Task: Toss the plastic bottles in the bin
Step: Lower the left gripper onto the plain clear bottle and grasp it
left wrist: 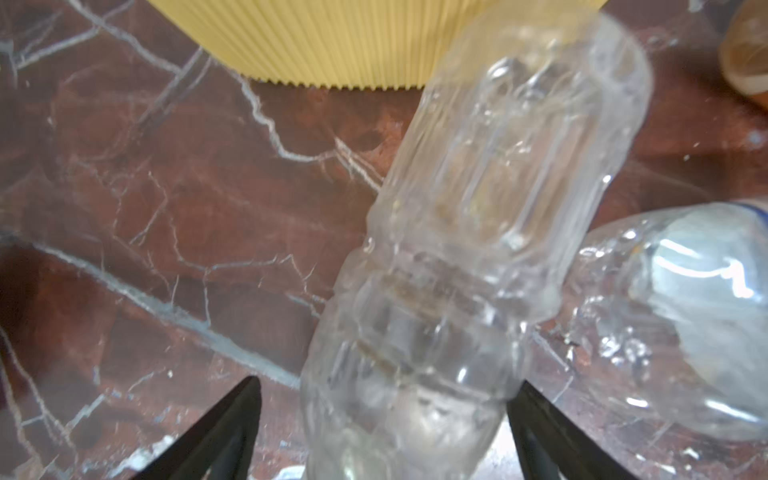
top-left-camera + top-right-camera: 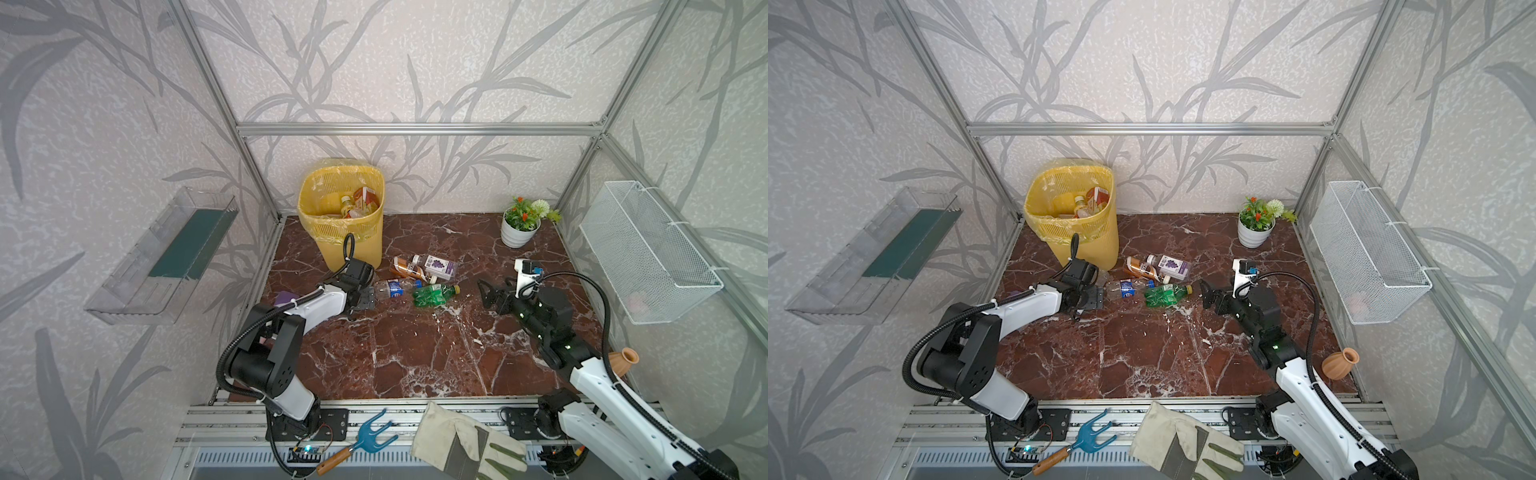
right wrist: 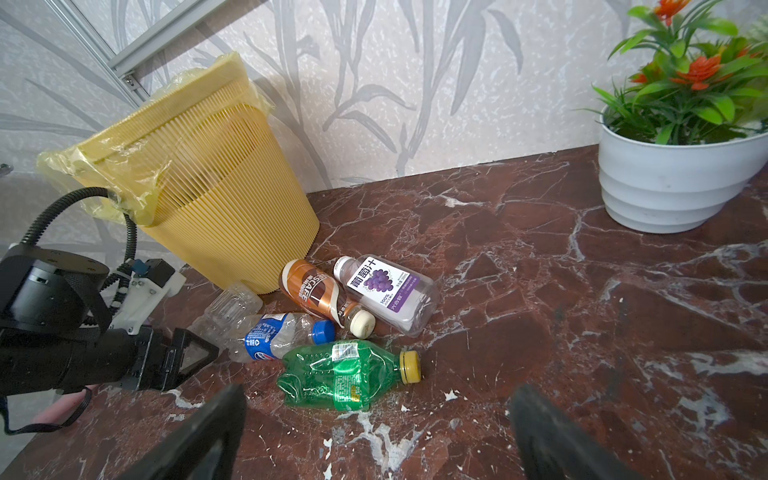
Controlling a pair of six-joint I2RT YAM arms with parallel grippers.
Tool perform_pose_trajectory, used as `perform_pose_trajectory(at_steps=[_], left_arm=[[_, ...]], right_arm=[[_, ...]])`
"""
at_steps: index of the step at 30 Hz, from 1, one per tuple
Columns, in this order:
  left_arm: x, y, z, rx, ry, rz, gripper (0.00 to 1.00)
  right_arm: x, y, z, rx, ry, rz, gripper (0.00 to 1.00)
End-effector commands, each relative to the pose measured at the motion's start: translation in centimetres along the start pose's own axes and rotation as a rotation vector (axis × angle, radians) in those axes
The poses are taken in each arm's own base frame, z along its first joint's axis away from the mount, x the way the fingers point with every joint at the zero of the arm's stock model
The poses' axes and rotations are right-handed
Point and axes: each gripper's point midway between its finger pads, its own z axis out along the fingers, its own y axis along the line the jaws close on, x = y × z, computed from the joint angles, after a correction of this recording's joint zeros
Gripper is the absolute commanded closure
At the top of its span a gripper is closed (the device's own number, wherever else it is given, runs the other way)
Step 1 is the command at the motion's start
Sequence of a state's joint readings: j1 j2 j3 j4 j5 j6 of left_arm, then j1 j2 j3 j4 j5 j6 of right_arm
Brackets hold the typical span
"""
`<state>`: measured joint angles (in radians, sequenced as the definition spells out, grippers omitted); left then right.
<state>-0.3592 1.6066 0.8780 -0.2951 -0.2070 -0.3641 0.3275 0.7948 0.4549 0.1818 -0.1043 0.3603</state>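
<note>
Left gripper (image 1: 384,388) straddles the clear unlabelled bottle (image 1: 478,199), jaws parted: one jaw touches it, the other stands just clear. Right gripper (image 2: 485,295): wide open, empty.

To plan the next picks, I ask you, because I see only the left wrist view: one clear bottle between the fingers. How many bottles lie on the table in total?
Observer: Five: that clear bottle, a blue-label bottle, a green bottle, a brown bottle, a purple-label bottle.
Operator: Is the bin empty?
Observer: No, the bin has bottles inside; a red label shows.
Operator: And the right gripper?
Observer: The right gripper is open and empty, in both top views right of the green bottle, apart from it.
</note>
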Motion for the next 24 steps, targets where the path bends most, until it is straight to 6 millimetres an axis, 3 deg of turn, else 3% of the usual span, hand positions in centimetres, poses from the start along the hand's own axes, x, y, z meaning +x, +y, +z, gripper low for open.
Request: perform_pose_trajectory(at_steps=[1, 9, 24], left_arm=[[-0.9, -0.9, 0.4, 0.037, -0.045, 0.024, 0.11], [-0.3, -1.9, 1.1, 0.074, 0.002, 0.054, 0.4], [5.1, 0.3, -3.9, 0.034, 0.022, -0.057, 0.37]], right_arm=[[-0.6, -0.2, -0.3, 0.014, -0.015, 0.01, 0.01], [-1.0, -0.3, -0.3, 0.018, -0.02, 0.016, 0.01], [-0.8, 0.1, 0.1, -0.011, -0.013, 0.032, 0.01]])
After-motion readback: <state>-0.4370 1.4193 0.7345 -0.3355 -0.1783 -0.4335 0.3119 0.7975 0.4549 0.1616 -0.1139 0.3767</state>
